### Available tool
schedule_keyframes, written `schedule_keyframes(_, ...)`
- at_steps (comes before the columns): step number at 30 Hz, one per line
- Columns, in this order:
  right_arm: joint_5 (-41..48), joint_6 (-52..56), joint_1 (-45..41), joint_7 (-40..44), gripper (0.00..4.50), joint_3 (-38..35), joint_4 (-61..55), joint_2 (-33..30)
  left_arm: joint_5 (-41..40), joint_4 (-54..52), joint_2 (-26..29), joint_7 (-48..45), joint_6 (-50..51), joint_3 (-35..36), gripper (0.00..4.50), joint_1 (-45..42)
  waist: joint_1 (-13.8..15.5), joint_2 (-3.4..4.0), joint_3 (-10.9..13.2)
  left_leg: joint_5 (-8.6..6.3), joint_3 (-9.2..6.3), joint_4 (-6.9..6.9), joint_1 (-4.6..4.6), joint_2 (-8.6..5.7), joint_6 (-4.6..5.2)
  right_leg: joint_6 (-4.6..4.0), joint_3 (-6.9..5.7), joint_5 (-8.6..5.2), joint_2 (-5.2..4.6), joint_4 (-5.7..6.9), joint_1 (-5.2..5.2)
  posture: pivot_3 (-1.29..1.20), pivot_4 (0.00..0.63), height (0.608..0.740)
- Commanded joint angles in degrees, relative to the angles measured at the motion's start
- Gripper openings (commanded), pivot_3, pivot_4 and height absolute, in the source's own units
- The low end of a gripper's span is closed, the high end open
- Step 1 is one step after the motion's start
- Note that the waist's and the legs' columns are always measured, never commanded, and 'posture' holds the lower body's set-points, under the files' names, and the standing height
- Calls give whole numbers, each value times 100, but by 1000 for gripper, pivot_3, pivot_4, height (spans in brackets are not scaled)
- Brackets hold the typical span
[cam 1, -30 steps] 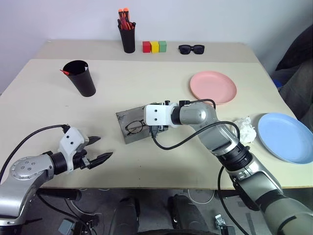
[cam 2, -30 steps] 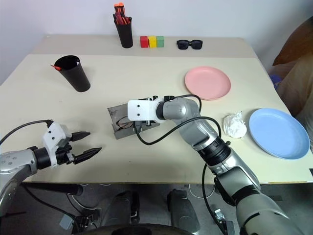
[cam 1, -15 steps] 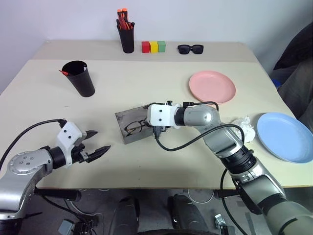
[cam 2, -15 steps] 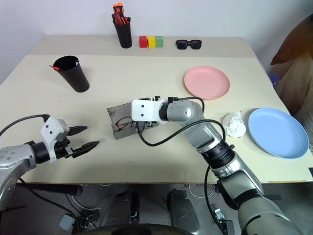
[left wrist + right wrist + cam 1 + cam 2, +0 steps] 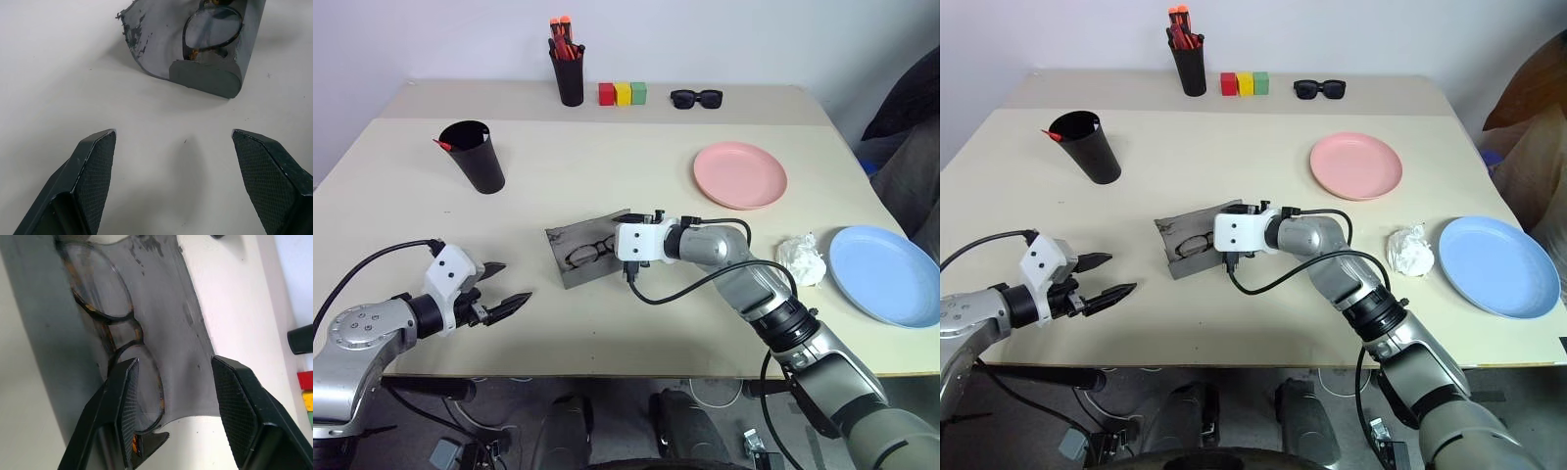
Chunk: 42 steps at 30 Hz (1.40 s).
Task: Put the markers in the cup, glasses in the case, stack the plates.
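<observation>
The right gripper [image 5: 171, 406] hovers at the open grey glasses case [image 5: 570, 240] in the middle of the table [image 5: 607, 166], its two fingers parted with nothing between them. Just ahead of its fingertips, the wire-framed glasses [image 5: 110, 328] lie inside the case. The left gripper [image 5: 504, 289] is well apart at the table's near left edge, fingers spread wide and empty. Farther out stand the black cup [image 5: 473, 155] holding a red marker [image 5: 441, 144], the pink plate [image 5: 739, 174] and the blue plate [image 5: 886, 274], which lie apart.
</observation>
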Motion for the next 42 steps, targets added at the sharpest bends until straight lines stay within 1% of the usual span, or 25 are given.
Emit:
schedule_keyframes(1,44,-52,-18,14,2353,-122,-114,15,42,-104,25,30,-137,175,3905,-40,0,-1,0,0,0,0,0,0,0,0,0,0,0,0,0,0,150,722)
schedule_keyframes(9,428,-57,-34,344,2353,-454,-501,-188,31,-59,14,47,-187,208,3905,-66,2,0,0,0,0,0,0,0,0,0,0,0,0,0,0,0,150,722)
schedule_keyframes(13,771,-251,96,534,2353,-640,-756,-311,-164,10,-65,194,-21,269,3905,-440,16,0,1,0,-1,0,-1,0,0,0,0,0,0,0,0,0,150,722)
schedule_keyframes(15,928,-267,188,628,2419,-737,-899,-384,-179,128,-69,241,78,222,3344,-686,20,-1,1,0,-1,0,-2,0,0,1,0,1,0,-1,0,0,150,722)
schedule_keyframes(16,1102,-279,346,728,2419,-870,-1055,-509,-157,336,-90,314,251,54,3055,-1099,20,0,1,0,-2,0,-2,0,0,2,0,1,1,-2,2,0,150,722)
schedule_keyframes(18,1377,-304,664,877,2419,-1098,-1322,-740,-32,707,-167,400,401,-313,2068,-1857,108,-3,3,0,-8,2,-3,-3,0,2,-5,1,1,-2,5,0,150,722)
schedule_keyframes(21,1805,-125,1151,1046,2419,-1467,-1705,-1048,422,1525,-485,607,495,-1013,500,-3156,130,-7,2,0,-15,8,-7,-8,1,3,-10,1,2,-17,18,0,150,722)
schedule_keyframes(24,2318,281,1612,1076,2419,-1960,-2050,-1213,806,2655,-912,723,497,-1508,500,-4309,155,-8,1,0,-18,8,-12,-8,1,21,-11,11,6,-21,19,0,150,722)
schedule_keyframes(26,2651,650,1933,1037,2419,-2274,-2268,-1262,1033,3476,-1155,577,314,-1796,500,-4903,153,-8,1,0,-19,7,-12,-8,1,23,-11,12,8,-18,17,0,150,722)
schedule_keyframes(30,3496,1530,2652,921,2419,-2803,-2902,-1179,1449,4955,-1534,208,-322,-2199,500,-5730,55,-7,2,0,-23,2,-12,-7,1,25,-11,11,12,-19,15,0,150,722)
schedule_keyframes(33,3816,1896,3160,663,2419,-3038,-3263,-1087,1638,5789,-1725,-205,-571,-2403,500,-6154,27,-8,2,0,-27,2,-19,-7,1,25,-12,11,13,-19,9,0,150,722)
schedule_keyframes(36,3830,1980,3437,396,2419,-3082,-3418,-1067,1803,5952,-1727,-820,-803,-2674,500,-6166,15,-7,2,0,-25,3,-21,-7,1,26,-10,11,13,-19,7,0,150,722)
schedule_keyframes(38,3860,2009,3509,242,2419,-3091,-3464,-1034,1832,5855,-1701,-1165,-852,-2759,500,-6081,24,-7,2,0,-25,4,-21,-7,1,25,-10,11,12,-19,7,0,150,722)
schedule_keyframes(42,3873,2005,3508,48,2419,-3036,-3448,-999,1723,5235,-1573,-1734,-901,-2765,500,-5728,26,-7,2,0,-25,3,-22,-6,2,25,-9,11,12,-19,7,0,150,722)
